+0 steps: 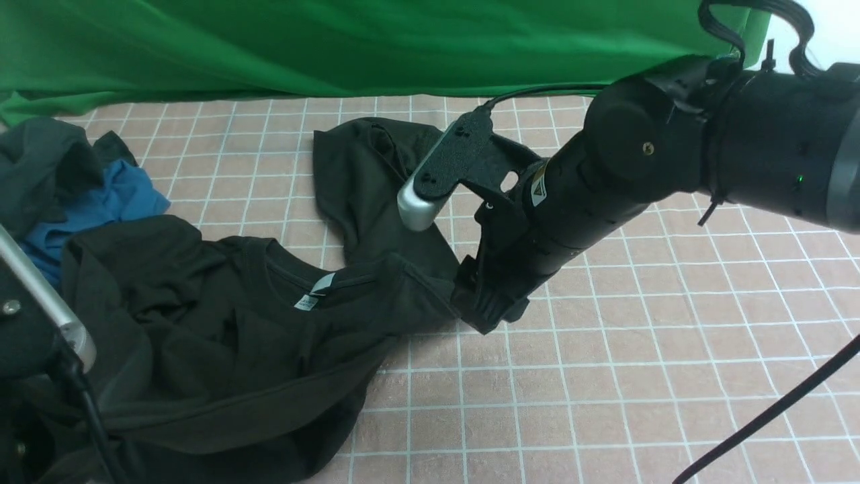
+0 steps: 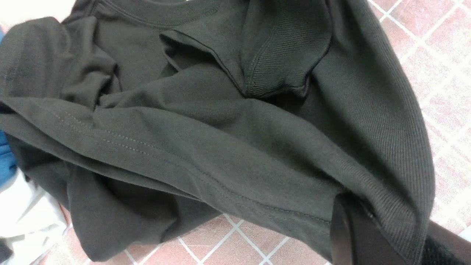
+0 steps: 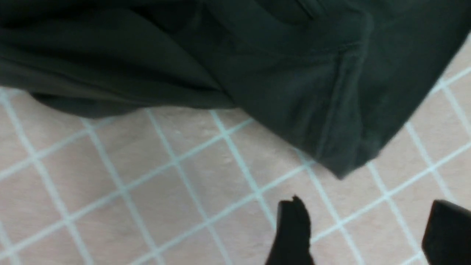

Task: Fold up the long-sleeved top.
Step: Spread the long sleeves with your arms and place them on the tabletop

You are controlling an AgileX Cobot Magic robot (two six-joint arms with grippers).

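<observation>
One white collar label (image 1: 314,294), print unreadable, on long-sleeved top (image 1: 222,323), left gripper (image 2: 393,243) clamping it, right gripper (image 3: 369,232) apart

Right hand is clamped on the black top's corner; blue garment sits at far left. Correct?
No. The right wrist view shows the right hand open, with the long-sleeved top lying free beyond the fingers. The blue garment does sit at far left.

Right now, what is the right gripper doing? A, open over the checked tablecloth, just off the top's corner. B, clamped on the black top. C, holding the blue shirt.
A: the right gripper has its two fingers spread with only the checked tablecloth between them, and a corner of the black top lies just beyond.
</observation>
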